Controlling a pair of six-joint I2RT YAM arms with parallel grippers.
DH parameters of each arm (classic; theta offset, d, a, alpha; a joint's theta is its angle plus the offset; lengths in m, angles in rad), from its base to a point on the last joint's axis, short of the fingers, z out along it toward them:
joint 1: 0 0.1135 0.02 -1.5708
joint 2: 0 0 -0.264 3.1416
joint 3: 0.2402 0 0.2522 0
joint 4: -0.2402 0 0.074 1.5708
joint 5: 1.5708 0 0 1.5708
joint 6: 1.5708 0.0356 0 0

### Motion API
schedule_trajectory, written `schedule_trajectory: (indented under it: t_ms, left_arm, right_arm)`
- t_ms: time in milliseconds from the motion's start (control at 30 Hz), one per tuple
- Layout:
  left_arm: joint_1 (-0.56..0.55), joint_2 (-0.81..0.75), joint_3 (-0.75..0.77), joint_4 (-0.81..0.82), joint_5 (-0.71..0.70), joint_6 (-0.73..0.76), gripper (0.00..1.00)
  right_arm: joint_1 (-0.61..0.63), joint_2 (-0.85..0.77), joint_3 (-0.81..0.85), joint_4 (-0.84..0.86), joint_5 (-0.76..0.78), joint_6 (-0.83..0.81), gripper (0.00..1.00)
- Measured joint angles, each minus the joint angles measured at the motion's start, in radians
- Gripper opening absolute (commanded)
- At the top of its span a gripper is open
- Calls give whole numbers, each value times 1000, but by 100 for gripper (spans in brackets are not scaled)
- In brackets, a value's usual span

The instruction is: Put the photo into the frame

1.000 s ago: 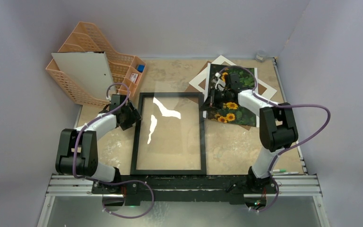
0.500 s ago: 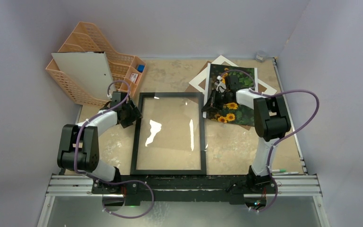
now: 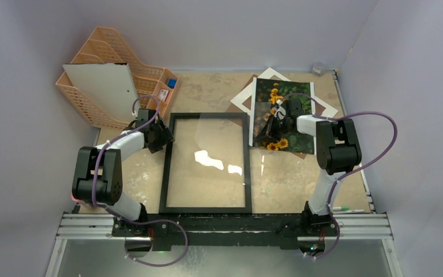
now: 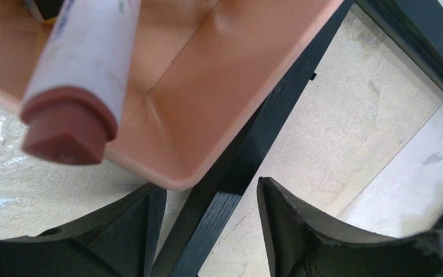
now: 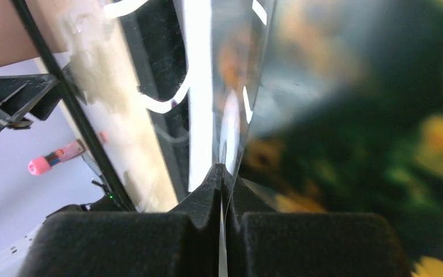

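The large rectangular picture frame (image 4: 207,222) with its thin black border is showing fine wood grain under a matt finish, while its clear glass pane (image 3: 207,144) is throwing back white glare. The glossy rectangular sunflower photo (image 3: 291,98) is shining too (blurred up close). The orange plastic basket organiser (image 4: 219,75) is looking smooth, the mottled beige tabletop (image 3: 288,179) rough and matt, and the left gripper (image 4: 209,187) is showing dull black, coarse-edged fingers (image 4: 306,231).

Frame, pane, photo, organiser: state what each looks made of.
Frame: probably black-painted wood; grain shows in the left wrist view.
Clear pane: glass or acrylic, glossy, mirrors the lights.
Photo: apparently printed paper with a glossy finish.
Organiser: peach plastic, moulded lattice walls.
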Motion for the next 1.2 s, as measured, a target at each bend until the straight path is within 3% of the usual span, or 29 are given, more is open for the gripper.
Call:
schedule_trajectory:
  t_ms: [267, 467, 867, 1033, 1200]
  left_arm:
    - [0, 18, 14, 2, 12, 7, 56]
    - [0, 48, 36, 3, 25, 16, 42]
    - [-39, 109, 99, 3, 26, 12, 8]
    - [-77, 135, 128, 17, -3, -16, 4]
    - [-118, 155, 149, 26, -41, -57, 8]
  right_arm:
    - [-19, -9, -33, -16, 58, -3, 0]
    - [-19, -69, 7, -87, 100, -11, 0]
    - [-18, -206, 438, -126, 21, 5, 0]
    - [-19, -234, 460, -117, -15, 28, 0]
    - [-22, -234, 460, -130, -24, 39, 0]
